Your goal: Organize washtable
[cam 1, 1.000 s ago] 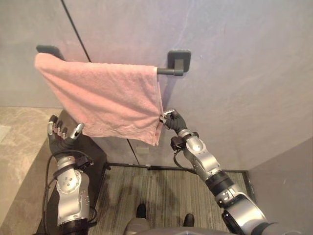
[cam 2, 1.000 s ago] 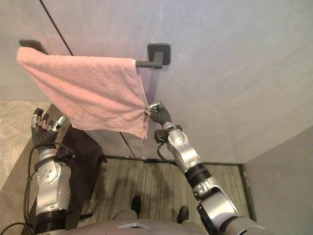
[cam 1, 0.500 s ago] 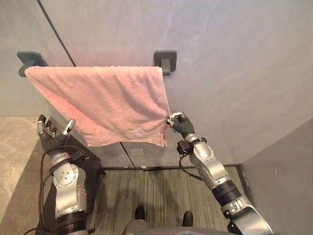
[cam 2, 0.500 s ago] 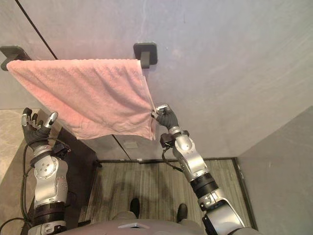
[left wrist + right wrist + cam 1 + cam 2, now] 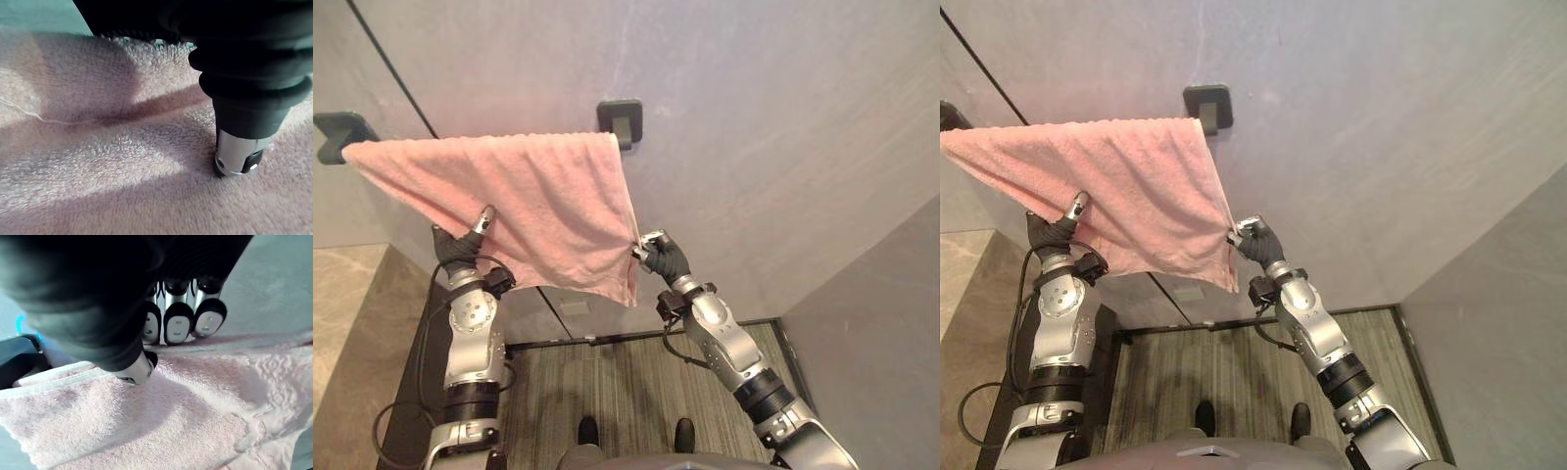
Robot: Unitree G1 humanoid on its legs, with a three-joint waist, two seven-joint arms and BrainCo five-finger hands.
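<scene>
A pink towel (image 5: pixel 529 196) hangs over a dark bar between two wall brackets (image 5: pixel 623 116) on the grey wall. My right hand (image 5: pixel 664 259) is shut on the towel's lower right corner and holds it out from the wall. In the right wrist view its fingertips (image 5: pixel 177 323) curl over the towel's hem (image 5: pixel 186 406) against the thumb. My left hand (image 5: pixel 460 250) is at the towel's lower left edge. Its thumb (image 5: pixel 239 152) presses on the front of the cloth (image 5: pixel 122 161), and the rest of that hand is behind the towel.
A beige stone counter (image 5: pixel 342 323) lies at the left, with a dark panel (image 5: pixel 411 392) beside it. Below is a ribbed grey floor mat (image 5: pixel 636 382). A second grey wall (image 5: pixel 881 323) closes the right side.
The camera has shifted. My left hand has risen from below the towel to its lower left edge and laid its thumb on the cloth. The right hand keeps its hold on the corner.
</scene>
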